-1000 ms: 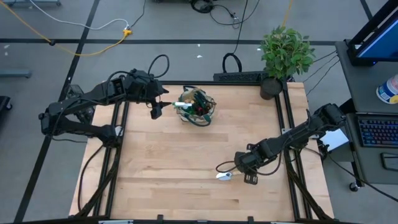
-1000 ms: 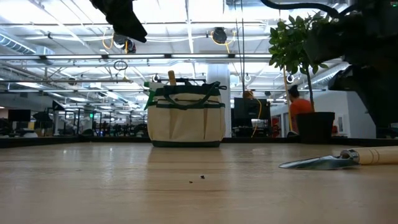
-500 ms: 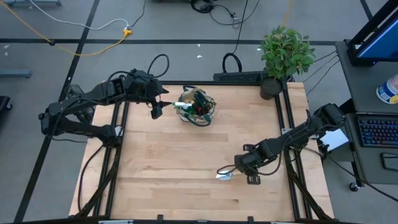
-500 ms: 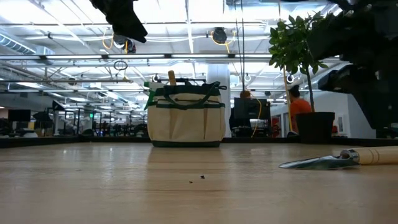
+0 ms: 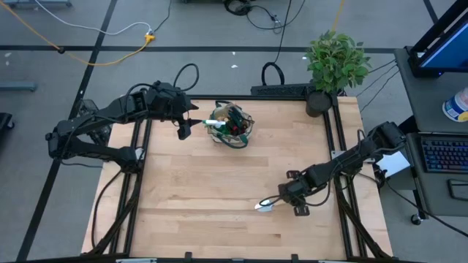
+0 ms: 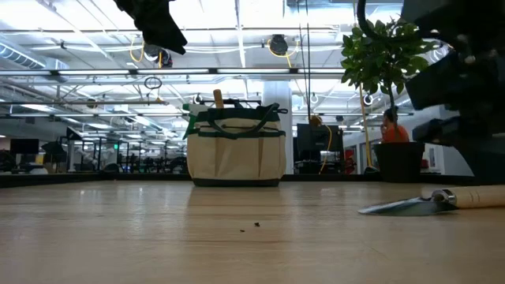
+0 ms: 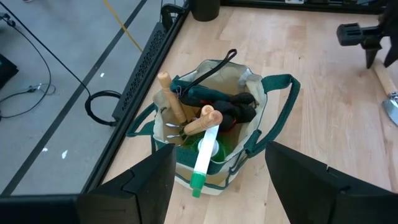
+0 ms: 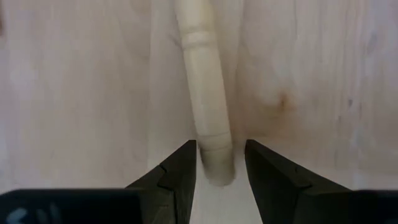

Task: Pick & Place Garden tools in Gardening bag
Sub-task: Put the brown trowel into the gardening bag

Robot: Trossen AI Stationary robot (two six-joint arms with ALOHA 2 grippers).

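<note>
A potted plant stands at the worktop's one-o'clock corner; a keyboard and blue monitor lie at three o'clock.

Pale smooth wooden trowel handle, shiny metal blade, beige cloth bag

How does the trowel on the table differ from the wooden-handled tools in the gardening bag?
The trowel lies flat on the bare table, while the wooden-handled tools stand slanted in the gardening bag, handles up. The trowel's metal blade shows fully; the bagged tools' heads are mostly hidden. The right gripper straddles the trowel's handle end; the left gripper only hovers open beside the bag. All share pale wooden handles.
</note>
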